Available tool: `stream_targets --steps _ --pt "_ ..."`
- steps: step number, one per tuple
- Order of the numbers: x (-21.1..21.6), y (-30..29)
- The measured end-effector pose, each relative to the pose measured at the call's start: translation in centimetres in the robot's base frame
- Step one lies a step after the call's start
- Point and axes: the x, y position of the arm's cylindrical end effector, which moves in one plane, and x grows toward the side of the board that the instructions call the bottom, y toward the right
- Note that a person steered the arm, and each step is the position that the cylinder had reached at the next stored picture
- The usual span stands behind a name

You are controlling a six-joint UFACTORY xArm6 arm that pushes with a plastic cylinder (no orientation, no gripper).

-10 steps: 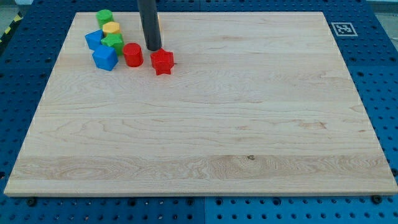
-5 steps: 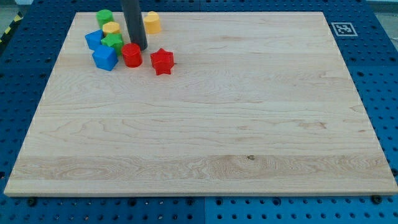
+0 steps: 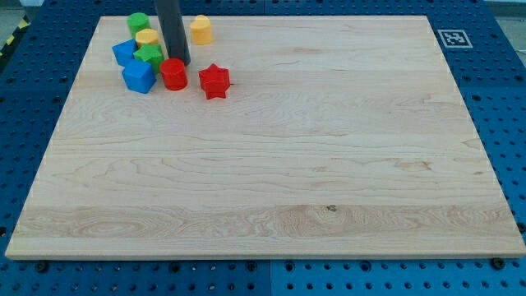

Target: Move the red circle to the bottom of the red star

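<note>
At the view's top left, my tip (image 3: 180, 63) sits at the red circle's (image 3: 173, 73) upper edge, seemingly touching it.

I'm at the lining-up step: the circle lies just left of the red star (image 3: 214, 80), not yet below it. The bare rod grips nothing. Next I judge a push down-view, then rightward under the star, steering clear of the green block (image 3: 149, 56) and blue block (image 3: 138, 76).

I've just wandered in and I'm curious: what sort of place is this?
Probably a robotics lab bench: a wooden board on a blue perforated table, a printed marker tag in its corner, and small coloured blocks like the red star.
</note>
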Motion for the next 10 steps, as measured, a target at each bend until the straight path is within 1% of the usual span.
stream_targets --steps 2,5,6,8,9,10 --pt "2.0 0.0" --pt "6.7 0.0" --pt "7.4 -0.3" --pt "7.4 -5.2" --pt "8.9 -6.9" --pt "12.3 -6.9"
